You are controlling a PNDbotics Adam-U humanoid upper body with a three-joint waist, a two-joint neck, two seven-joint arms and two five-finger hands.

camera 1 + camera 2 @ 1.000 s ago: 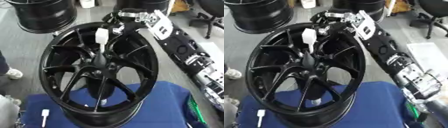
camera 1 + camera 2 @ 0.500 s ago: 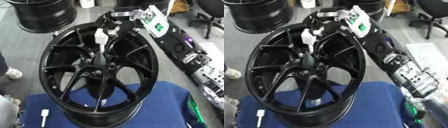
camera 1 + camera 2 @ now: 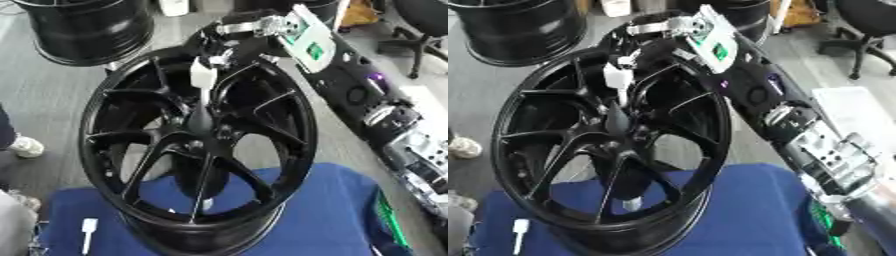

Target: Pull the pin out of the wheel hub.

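No readable brand or label text anywhere; the only marking is a green patch on the white plate on the right hand's back, illegible.

Counts: one black multi-spoke alloy wheel hub (image 3: 197, 155) in front, standing tilted on the blue cloth-covered table (image 3: 324, 215). Two more black rims on the grey floor behind: one at upper left (image 3: 87, 27), one partly showing at top centre (image 3: 745, 10). Two white pins: one white pin with a squared head (image 3: 203, 82) sitting in the hub's centre bore, head sticking up above the spokes; a second small white pin (image 3: 88, 231) lying flat on the cloth at lower left, just beside the hub's rim.

Right hand (image 3: 229, 42) is reaching in from the upper right, arm running diagonally across the hub's far rim. Its black fingers are curling down right at the pin's head, touching it; whether they're actually pinching it, cannot tell, since dark fingers are blending into the dark rim.

Left hand isn't showing in either view.

Black office chair (image 3: 868, 30) standing at upper right.
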